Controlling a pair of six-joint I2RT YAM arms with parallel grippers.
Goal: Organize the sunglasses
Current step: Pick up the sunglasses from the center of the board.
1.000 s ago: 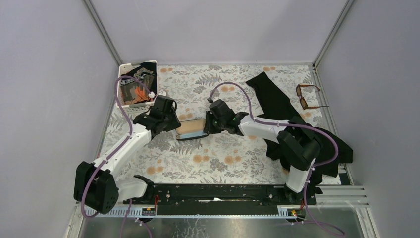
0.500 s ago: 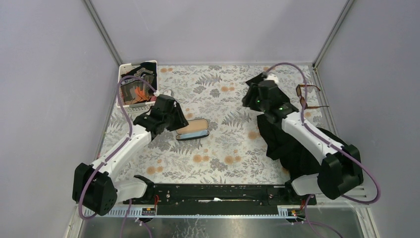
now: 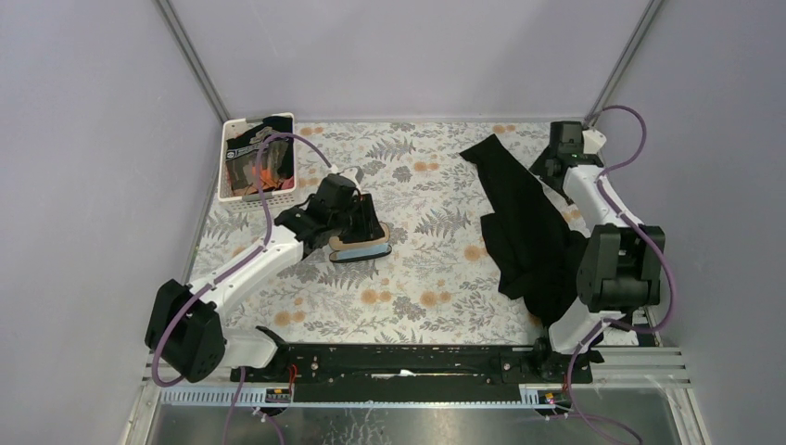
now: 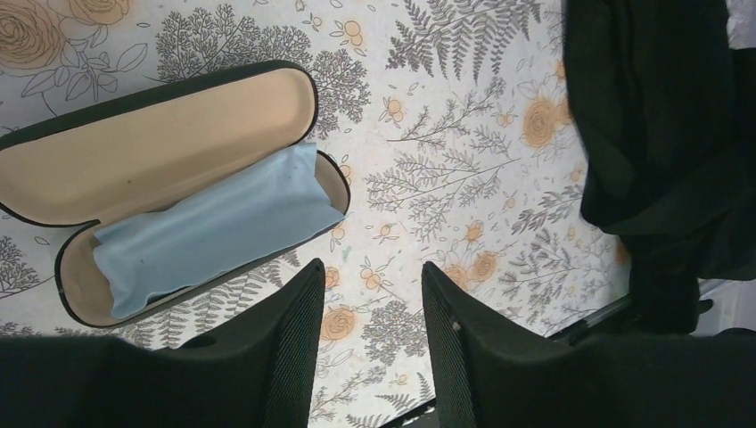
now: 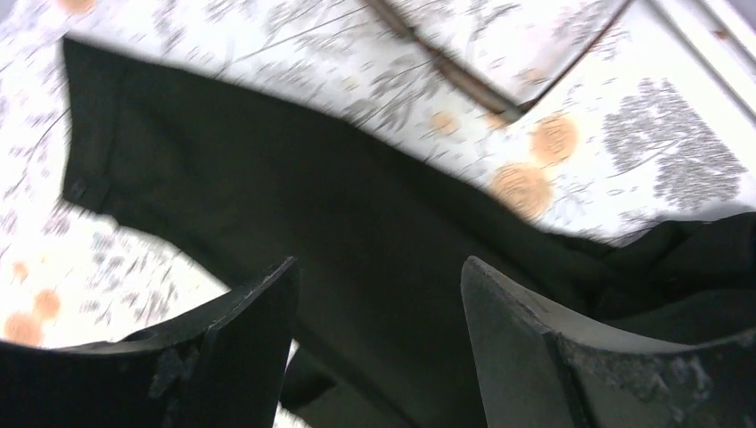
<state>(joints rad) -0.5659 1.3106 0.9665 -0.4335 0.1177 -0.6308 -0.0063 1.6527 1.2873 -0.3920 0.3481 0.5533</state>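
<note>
In the top view, the right arm has been swung within the last second from the middle of the table (image 3: pixel 417 278) to the far right corner. The right gripper (image 3: pixel 554 156) is now placed there, beside the upper edge of the black garment (image 3: pixel 524 213). The sunglasses, which lay uncovered in that corner, are now hidden under the arm. The left gripper (image 3: pixel 357 222) has been brought from the left side of the case (image 3: pixel 363 250) to a spot directly over it.

In the left wrist view, the case is seen lying open, with the light-blue cloth (image 4: pixel 214 227) spread in its lower half. The left gripper is released, with nothing between its fingers (image 4: pixel 308 294) and with the open case beneath them.

In the right wrist view, which is blurred by motion, the right gripper (image 5: pixel 379 294) is likewise spread apart and empty above the garment. A thin brown arm of the sunglasses (image 5: pixel 446 64) is seen just beyond, on the table near the far edge.

The right arm is judged to be set up for a pick, though the sunglasses have not yet been grasped.
</note>
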